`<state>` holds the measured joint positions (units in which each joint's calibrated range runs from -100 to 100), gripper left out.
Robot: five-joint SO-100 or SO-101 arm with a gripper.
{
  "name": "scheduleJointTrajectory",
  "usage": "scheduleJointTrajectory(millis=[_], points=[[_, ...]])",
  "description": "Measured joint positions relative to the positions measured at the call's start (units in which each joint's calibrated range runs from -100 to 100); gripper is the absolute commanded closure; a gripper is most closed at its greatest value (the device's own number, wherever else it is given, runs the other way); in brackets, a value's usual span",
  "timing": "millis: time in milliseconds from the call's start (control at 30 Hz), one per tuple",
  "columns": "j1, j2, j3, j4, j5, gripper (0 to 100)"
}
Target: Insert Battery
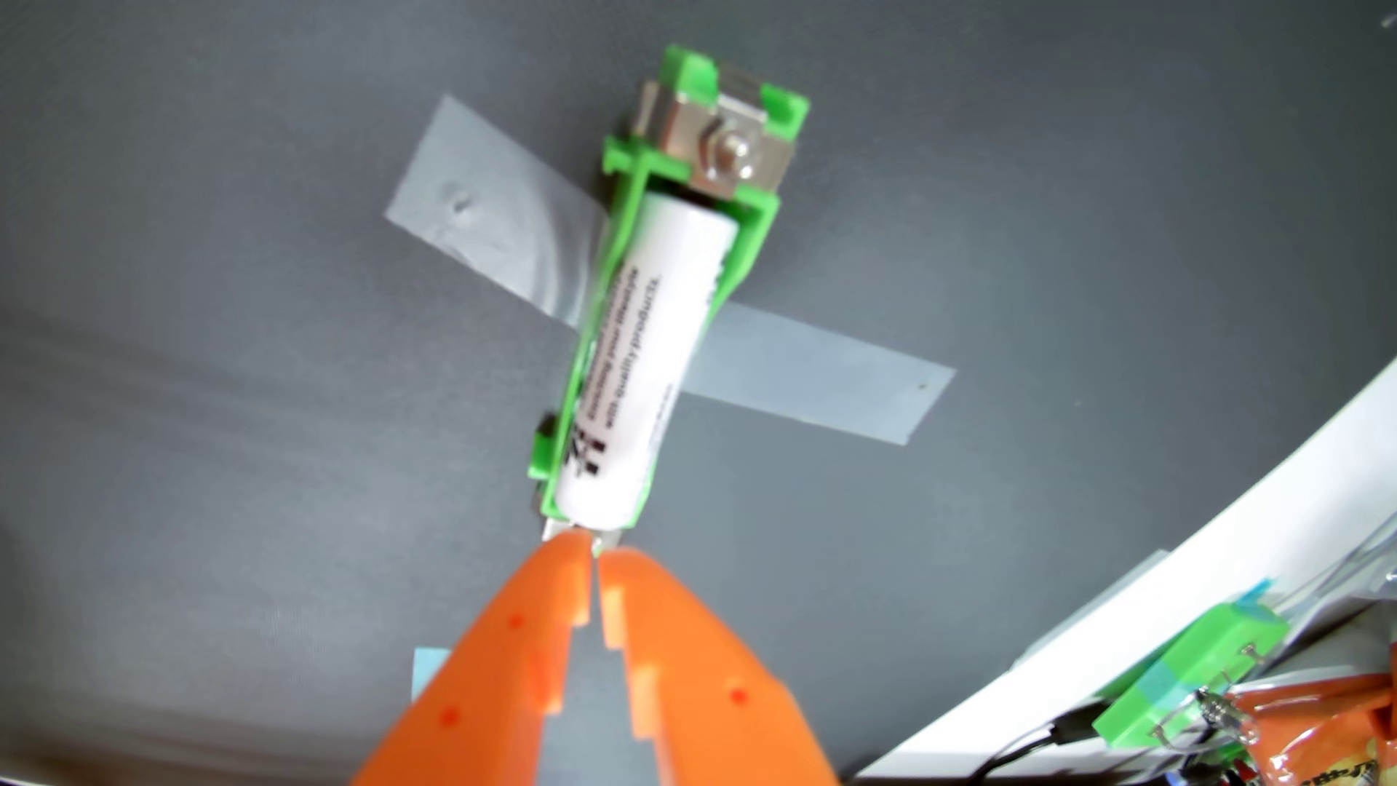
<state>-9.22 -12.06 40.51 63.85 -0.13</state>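
**Battery lies in its holder; claw nearly closed at its near end**

In the wrist view, the white battery [642, 363] lies lengthwise inside the green holder [744, 249], running from the frame's centre up toward the upper middle. The holder is fixed to the grey table [227, 302] with strips of tape [816, 370], and a metal contact with a bolt [729, 155] sits at its far end.

The orange claw [595, 555] comes up from the bottom centre. Its tips are almost together, with only a thin slit between them, and they grip nothing; they sit just below the battery's near end, touching or nearly touching it.

By my reading, the insertion is largely done. The near end may ride slightly high, so a final press could remain; blur makes that uncertain.
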Motion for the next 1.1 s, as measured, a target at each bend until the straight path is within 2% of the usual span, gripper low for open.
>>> scheduleJointTrajectory(millis=[267,567,1100], points=[[0.1,0.0,0.0,-0.3,0.0,99],[0.3,0.0,1.9,-5.6,0.0,99],[0.4,0.0,2.1,-5.7,0.0,99]])
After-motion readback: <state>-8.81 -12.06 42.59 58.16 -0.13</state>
